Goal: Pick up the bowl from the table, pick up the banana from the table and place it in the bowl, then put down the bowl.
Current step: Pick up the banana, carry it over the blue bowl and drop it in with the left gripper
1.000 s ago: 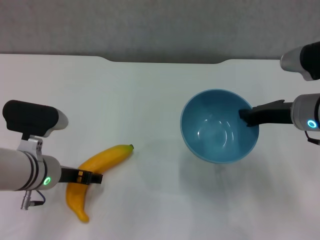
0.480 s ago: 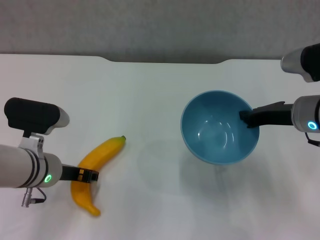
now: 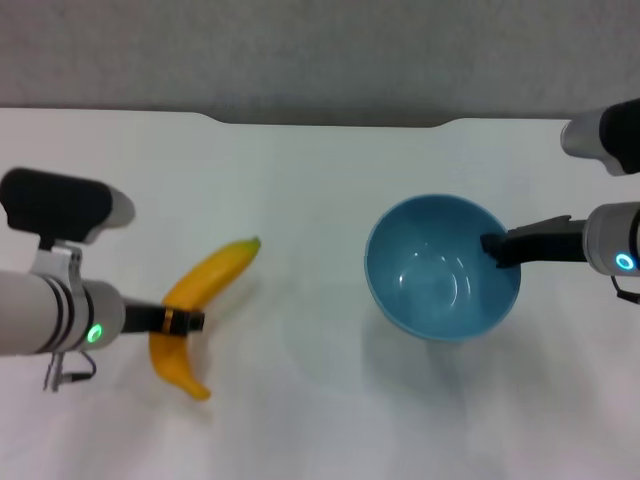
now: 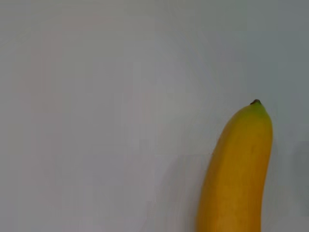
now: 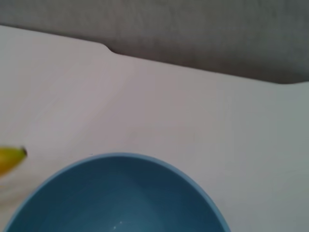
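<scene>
My left gripper (image 3: 180,321) is shut on the yellow banana (image 3: 203,294) at its middle and holds it just above the white table (image 3: 300,200) at the left. The banana's tip also shows in the left wrist view (image 4: 239,169). My right gripper (image 3: 497,247) is shut on the right rim of the light-blue bowl (image 3: 440,265) and holds it off the table at the right; its shadow lies below it. The bowl's rim fills the low part of the right wrist view (image 5: 116,193), with the banana tip (image 5: 10,158) at the edge.
The table's far edge has a shallow notch (image 3: 330,123) with a grey wall behind. Bare white tabletop lies between the banana and the bowl.
My left gripper has lifted the banana and carried it slightly right. The right gripper has lowered the bowl a little toward me.
</scene>
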Controlling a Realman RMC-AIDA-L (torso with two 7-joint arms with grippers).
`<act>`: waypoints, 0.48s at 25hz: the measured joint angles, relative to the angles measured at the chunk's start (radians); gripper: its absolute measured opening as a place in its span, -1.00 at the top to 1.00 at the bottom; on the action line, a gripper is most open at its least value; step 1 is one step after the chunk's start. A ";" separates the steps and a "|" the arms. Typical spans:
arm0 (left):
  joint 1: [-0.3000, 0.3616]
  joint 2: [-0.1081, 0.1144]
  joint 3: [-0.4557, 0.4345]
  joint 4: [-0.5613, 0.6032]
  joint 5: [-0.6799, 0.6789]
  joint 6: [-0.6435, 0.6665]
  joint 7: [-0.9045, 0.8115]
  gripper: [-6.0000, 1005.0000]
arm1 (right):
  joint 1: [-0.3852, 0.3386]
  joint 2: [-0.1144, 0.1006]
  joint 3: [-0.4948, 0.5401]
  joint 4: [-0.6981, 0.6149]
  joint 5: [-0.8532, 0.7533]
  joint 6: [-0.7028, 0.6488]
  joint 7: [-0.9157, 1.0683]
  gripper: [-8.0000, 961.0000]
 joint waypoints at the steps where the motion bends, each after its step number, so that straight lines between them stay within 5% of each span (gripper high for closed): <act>1: 0.017 0.000 -0.002 -0.045 0.000 -0.002 0.001 -0.05 | 0.007 0.000 -0.003 -0.014 0.000 -0.001 0.000 0.92; 7: 0.104 -0.001 0.000 -0.313 -0.012 -0.020 0.012 -0.05 | 0.062 0.000 -0.038 -0.116 0.063 -0.023 -0.002 0.92; 12: 0.120 -0.002 0.004 -0.401 -0.142 -0.024 0.056 -0.06 | 0.094 0.001 -0.042 -0.187 0.154 -0.041 -0.045 0.92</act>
